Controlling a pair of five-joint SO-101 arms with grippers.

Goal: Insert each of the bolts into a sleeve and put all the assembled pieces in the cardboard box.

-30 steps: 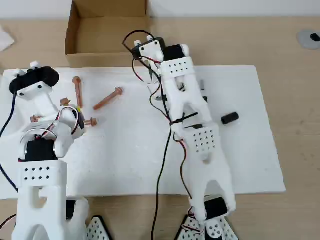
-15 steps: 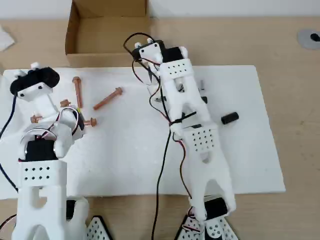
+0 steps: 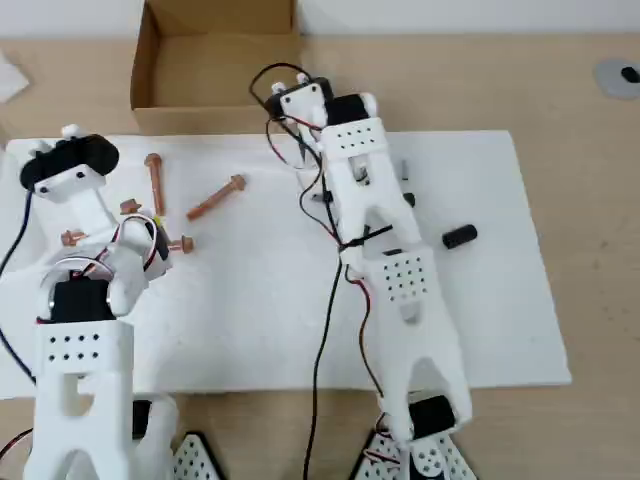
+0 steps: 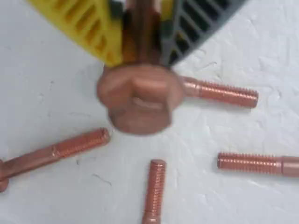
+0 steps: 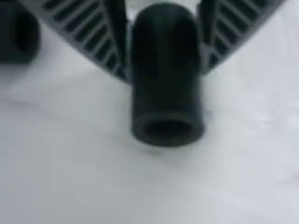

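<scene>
Barely anything is changing from a second ago: the right arm point(image 3: 390, 240) is just nudging its wrist end a hair at the upper middle of the overhead frame. The left arm point(image 3: 85, 300) is staying put at the lower left.

The left claw point(image 4: 142, 28) is gripping a copper bolt point(image 4: 140, 95) by the shank, one yellow finger and one dark finger closed tight on it, with the hex head hanging out below the tips. It's sitting over the white mat point(image 3: 250, 300), right above the loose bolts point(image 4: 219, 92) lying scattered around it. From overhead those are showing at the left middle of the frame, a few of them just beside the left arm.

The right claw point(image 5: 163, 46) is squeezing a black sleeve point(image 5: 166, 84) between both fingers, open end pointing away from the claw and sitting low over the mat. I can't tell if it's actually touching. A second sleeve point(image 5: 16, 37) is lying close by, and overhead a spare sleeve point(image 3: 459, 236) is resting on the mat at the right middle, just beside the right arm.

The cardboard box point(image 3: 160, 70) is sitting at the upper left of the overhead frame, against the mat's top edge. The right arm's wrist is just to its lower right.
</scene>
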